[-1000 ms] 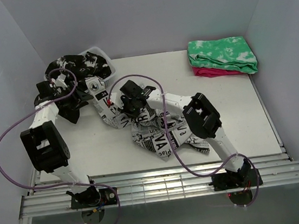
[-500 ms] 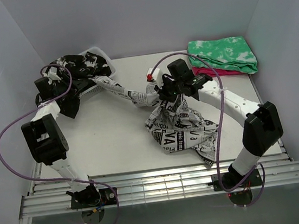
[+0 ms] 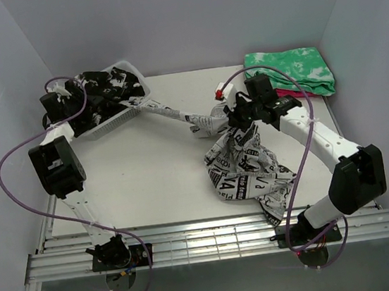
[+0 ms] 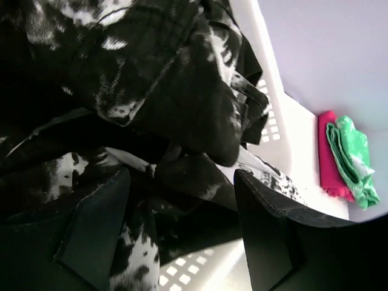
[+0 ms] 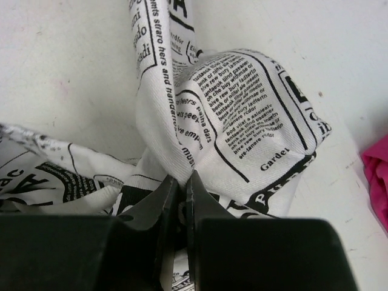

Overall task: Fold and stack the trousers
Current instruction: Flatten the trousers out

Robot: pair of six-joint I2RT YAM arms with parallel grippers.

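Note:
The newspaper-print trousers (image 3: 243,164) hang bunched from my right gripper (image 3: 236,122), which is shut on a fold of them (image 5: 206,133) above the table's middle right. One leg (image 3: 177,116) stretches left to the white basket (image 3: 124,118). My left gripper (image 3: 70,114) is open at the basket's left end, its fingers (image 4: 273,236) spread around the mostly black splotched garment (image 4: 182,103) without closing on it.
The basket at the far left holds the black splotched garment (image 3: 106,89). A folded green-and-white mottled cloth (image 3: 288,70) lies on a pink cloth (image 3: 280,93) at the far right corner; both show in the left wrist view (image 4: 348,151). Grey walls enclose the table (image 3: 149,179).
My right gripper has carried the trousers right and away from the basket, pulling the leg out straight. My left arm has drawn back to the basket's left end.

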